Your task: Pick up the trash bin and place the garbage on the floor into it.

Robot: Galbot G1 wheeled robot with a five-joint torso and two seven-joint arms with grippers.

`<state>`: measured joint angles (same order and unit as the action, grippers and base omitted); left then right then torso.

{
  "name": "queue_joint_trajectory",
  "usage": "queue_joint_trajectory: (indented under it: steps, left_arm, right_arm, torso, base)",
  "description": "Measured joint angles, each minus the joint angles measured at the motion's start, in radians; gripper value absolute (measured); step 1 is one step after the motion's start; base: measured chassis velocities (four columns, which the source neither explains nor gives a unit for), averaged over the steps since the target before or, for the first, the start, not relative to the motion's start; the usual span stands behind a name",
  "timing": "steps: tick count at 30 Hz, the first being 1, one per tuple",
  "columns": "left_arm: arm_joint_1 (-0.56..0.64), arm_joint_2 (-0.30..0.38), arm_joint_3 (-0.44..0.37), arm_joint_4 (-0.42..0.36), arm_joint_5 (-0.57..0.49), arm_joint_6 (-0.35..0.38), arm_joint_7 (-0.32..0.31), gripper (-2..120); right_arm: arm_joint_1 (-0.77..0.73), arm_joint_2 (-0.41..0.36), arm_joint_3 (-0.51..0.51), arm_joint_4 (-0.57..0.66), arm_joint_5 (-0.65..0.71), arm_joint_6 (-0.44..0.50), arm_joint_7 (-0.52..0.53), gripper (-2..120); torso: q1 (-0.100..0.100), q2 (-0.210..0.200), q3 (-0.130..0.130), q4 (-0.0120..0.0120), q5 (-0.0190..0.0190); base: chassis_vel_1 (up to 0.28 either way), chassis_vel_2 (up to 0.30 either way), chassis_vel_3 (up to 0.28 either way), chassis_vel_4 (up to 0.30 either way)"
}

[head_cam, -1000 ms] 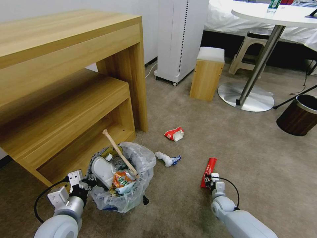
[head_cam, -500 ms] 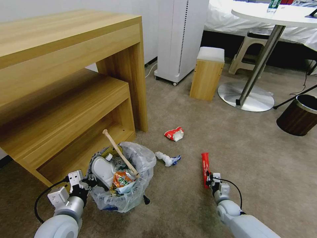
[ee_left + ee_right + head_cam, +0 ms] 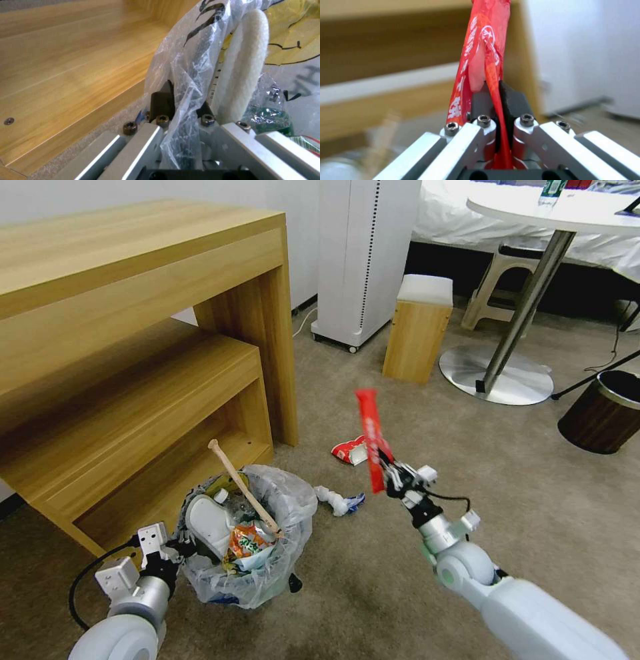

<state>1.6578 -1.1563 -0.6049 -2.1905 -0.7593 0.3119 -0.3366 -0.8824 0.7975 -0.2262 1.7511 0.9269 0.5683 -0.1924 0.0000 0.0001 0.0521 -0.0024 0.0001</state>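
- Left pincer [image 3: 175, 549]: seen low at the left of the head view, pinched on the bag-lined rim of the trash bin [image 3: 248, 540]. In the left wrist view the left pincer [image 3: 185, 106] is pressed together on the crinkled clear liner and the dark rim beneath it.
- Trash bin: it is just in front of the wooden counter [image 3: 133, 347], at that counter's lower shelf. Whether the bin is lifted clear of the floor cannot be told.
- Bin contents: a white slipper [image 3: 208, 523], a wooden stick [image 3: 242, 488] leaning out over the rim, and an orange and green wrapper [image 3: 248, 543] among further litter. The bin is judged nearly full, so most of the collecting appears done.
- Floor litter left of centre: a crumpled white paper with a blue mask [image 3: 339, 501] is seen just beside the bin, not yet collected.
- Floor litter further back: a red and white wrapper [image 3: 350, 451] lies on the carpet, partly hidden behind the raised item.
- Right pincer [image 3: 393, 473]: held in the air right of the bin, clamped on the lower end of a long red wrapper [image 3: 371, 437] that stands upward from it. In the right wrist view the right pincer [image 3: 495, 100] has its dark pads closed on the red wrapper [image 3: 485, 45].
- Progress, as judged: one item is in hand and not yet over the bin; at least two items remain on the floor.
- Dark brown bin [image 3: 603, 412]: it stands at the far right and is not part of the task.
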Motion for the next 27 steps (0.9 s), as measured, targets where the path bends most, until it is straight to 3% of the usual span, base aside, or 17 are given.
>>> queue_joint_trajectory:
  steps: [1,3,5,7,9,13,27]
  left_arm:
    - [0.000,0.000,0.000,0.000,0.000,0.000,0.000,1]
    - [-0.002,0.001,0.005,-0.011,-0.001,0.007,-0.003,1]
    - [-0.004,0.001,0.009,-0.012,-0.001,0.009,-0.004,1]
    - [-0.005,0.000,0.011,-0.013,-0.001,0.009,-0.004,1]
    - [-0.008,-0.008,0.021,-0.016,0.002,0.012,-0.007,1]
    - [-0.006,-0.013,0.025,-0.022,0.004,0.013,-0.008,1]
    - [0.003,0.000,0.019,-0.019,0.001,0.011,-0.006,1]
  right_arm:
    - [0.000,0.000,0.000,0.000,0.000,0.000,0.000,1]
    - [0.122,-0.098,-0.125,0.114,0.019,-0.025,-0.010,1]
    - [0.173,-0.124,-0.177,0.133,0.021,-0.028,-0.016,1]
    - [0.198,-0.133,-0.205,0.139,0.022,-0.029,-0.019,1]
    - [0.308,-0.149,-0.349,0.144,0.031,-0.036,-0.022,1]
    - [0.390,-0.126,-0.462,0.119,0.037,-0.045,-0.005,1]
    - [0.373,-0.054,-0.470,0.019,0.039,-0.063,0.049,1]
  torso:
    - [0.000,0.000,0.000,0.0000,0.0000]
    - [0.000,0.000,0.000,-0.0003,-0.0003]
    - [0.000,0.000,0.000,-0.0005,-0.0007]
    - [0.000,0.000,0.000,-0.0005,-0.0005]
    - [0.000,0.000,0.000,-0.0004,-0.0002]
    - [0.000,0.000,0.000,-0.0002,-0.0002]
    - [0.000,0.000,0.000,-0.0005,-0.0003]
  base:
    - [0.000,0.000,0.000,0.000]
    - [0.000,0.000,0.000,0.000]
    - [0.000,0.000,0.000,0.000]
    - [0.000,0.000,0.000,0.000]
    - [0.000,0.000,0.000,0.000]
    - [0.000,0.000,0.000,0.000]
    - [0.000,0.000,0.000,0.000]
